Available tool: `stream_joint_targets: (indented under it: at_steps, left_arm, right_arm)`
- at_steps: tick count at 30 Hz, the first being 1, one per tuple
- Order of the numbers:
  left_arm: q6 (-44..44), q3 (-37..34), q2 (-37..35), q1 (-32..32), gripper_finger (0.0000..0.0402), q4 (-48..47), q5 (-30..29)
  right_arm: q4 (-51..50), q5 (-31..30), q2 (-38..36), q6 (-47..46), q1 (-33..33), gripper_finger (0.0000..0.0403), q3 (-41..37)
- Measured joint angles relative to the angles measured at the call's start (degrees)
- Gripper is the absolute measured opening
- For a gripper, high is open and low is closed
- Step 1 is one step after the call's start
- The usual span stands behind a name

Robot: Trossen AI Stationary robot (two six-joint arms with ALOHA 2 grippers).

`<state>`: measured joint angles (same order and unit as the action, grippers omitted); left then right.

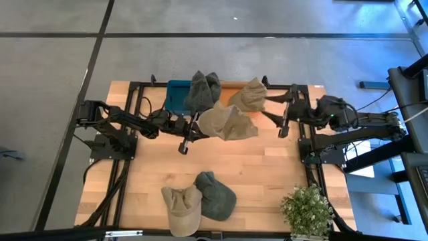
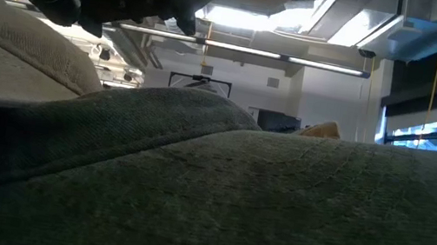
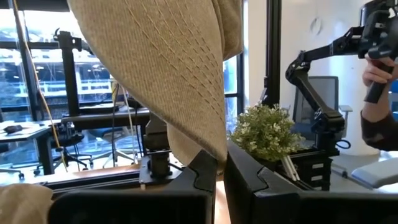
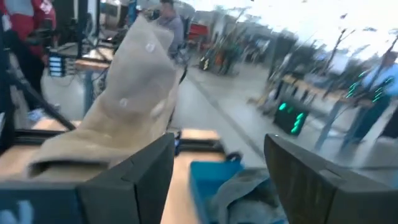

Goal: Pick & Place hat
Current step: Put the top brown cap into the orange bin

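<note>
I see a wooden table (image 1: 221,164) on a grey floor (image 1: 53,60), with a black metal frame (image 1: 134,90) around its edges. A small potted plant (image 1: 307,209) stands at the near right corner of the table, and I catch it again through the left wrist camera (image 3: 264,129). Beyond the table I make out an office chair (image 3: 320,93), large windows (image 3: 37,62) and, in the low view, ceiling lights (image 2: 244,19). A person in a red top (image 4: 28,28) stands in the room, another person (image 4: 169,22) farther back.
</note>
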<state>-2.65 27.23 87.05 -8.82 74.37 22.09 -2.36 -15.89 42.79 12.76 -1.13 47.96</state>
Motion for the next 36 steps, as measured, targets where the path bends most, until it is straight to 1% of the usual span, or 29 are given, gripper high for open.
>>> stream_joint_targets:
  at_steps: [2, 5, 7, 9, 12, 14, 18, 20, 24, 27, 30, 36]
  left_arm:
    - [-0.7, 0.0, 0.0, 0.0, 0.0008, 0.0, 0.2]
    - [-1.1, 0.0, 0.0, 0.0, 0.0008, 0.1, 0.4]
    - [-1.3, 0.0, 0.0, 0.0, 0.0008, 0.1, 0.4]
    - [-1.7, 0.0, 0.0, 0.0, 0.0008, 0.1, 0.6]
    - [-3.4, -0.1, 0.0, 0.0, 0.0008, 0.7, 3.3]
    - [-5.3, -0.1, 0.0, 0.1, 0.0008, 0.9, 4.1]
    - [-9.1, -0.1, 0.0, 0.0, 0.0008, 0.9, 7.6]
    - [-10.6, -0.1, 0.0, 0.1, 0.0008, 0.9, 7.9]
    - [-12.1, -0.1, 0.0, 0.0, 0.0008, 0.9, 9.6]
    - [-12.5, -0.1, 0.0, 0.4, 0.0008, 0.9, 10.7]
    - [-12.7, -0.1, 0.0, 0.8, 0.0009, 1.2, 13.0]
    - [-12.7, -0.1, 0.1, 1.7, 0.001, 1.8, 13.3]
  right_arm:
    - [-1.0, 0.3, -0.1, 3.6, 0.0, 0.0248, 0.7]
    - [-5.4, 1.0, 1.5, 7.2, 0.0, 0.0248, 3.2]
    - [-8.1, 1.5, 3.6, 8.6, 0.2, 0.0248, 5.0]
    - [-10.7, 3.5, 6.1, 10.6, 0.6, 0.0248, 7.1]
    - [-14.3, 6.4, 10.5, 15.9, 1.1, 0.0248, 11.5]
    - [-16.9, 6.6, 13.4, 18.9, 1.4, 0.0248, 15.1]
    - [-21.2, 6.8, 18.6, 22.1, 1.4, 0.0248, 23.8]
    - [-26.1, 9.6, 20.7, 22.6, 1.4, 0.0248, 28.1]
    - [-35.2, 20.0, 24.2, 23.1, 1.4, 0.0248, 34.4]
    - [-35.9, 25.5, 25.7, 24.0, 1.4, 0.0248, 35.5]
    - [-35.2, 26.0, 27.0, 26.0, 1.4, 0.0248, 35.2]
    - [-34.2, 26.1, 30.1, 27.2, 1.3, 0.0248, 35.1]
